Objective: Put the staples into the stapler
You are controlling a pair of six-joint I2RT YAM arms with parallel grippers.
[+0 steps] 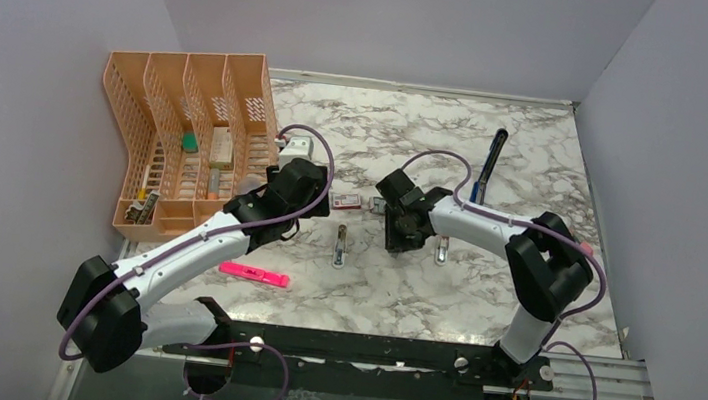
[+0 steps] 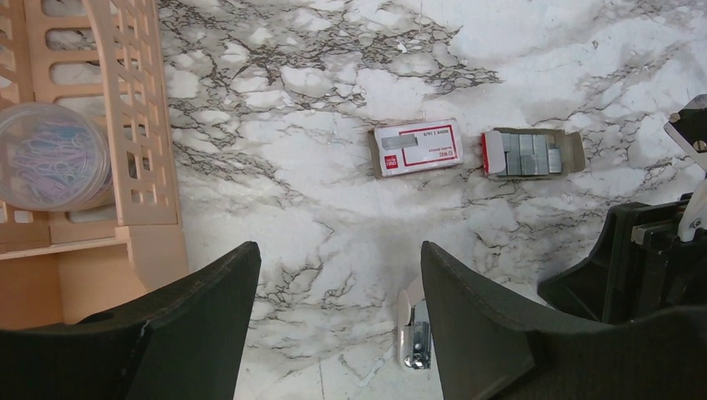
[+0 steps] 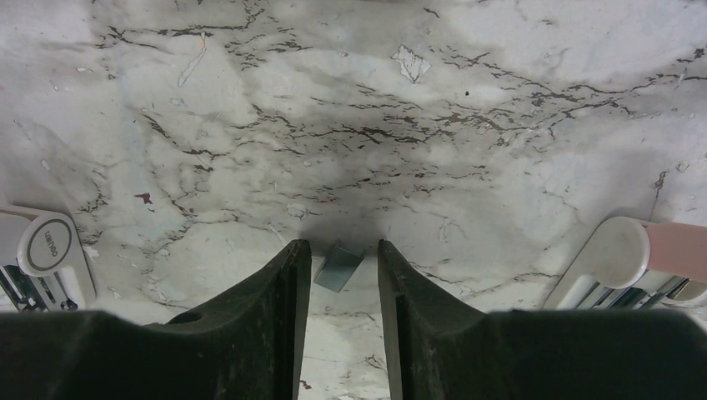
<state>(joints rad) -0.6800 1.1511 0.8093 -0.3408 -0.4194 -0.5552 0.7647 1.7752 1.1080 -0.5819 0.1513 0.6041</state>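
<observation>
Gripping the strip of staples [image 3: 338, 268], light and apt to snap, by its long sides suits you: it sits down at the counter [image 3: 417, 125] inside your narrowly parted right tool [image 3: 340, 250], pinched or not I cannot tell, while your left tool [image 2: 338, 250] hangs spread.

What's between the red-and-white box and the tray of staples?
Nothing. In the left wrist view, only bare table shows between the box and the staples.

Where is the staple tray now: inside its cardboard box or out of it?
Out: the tray lies beside the red-and-white box, apart from it, grey staples showing inside.
</observation>
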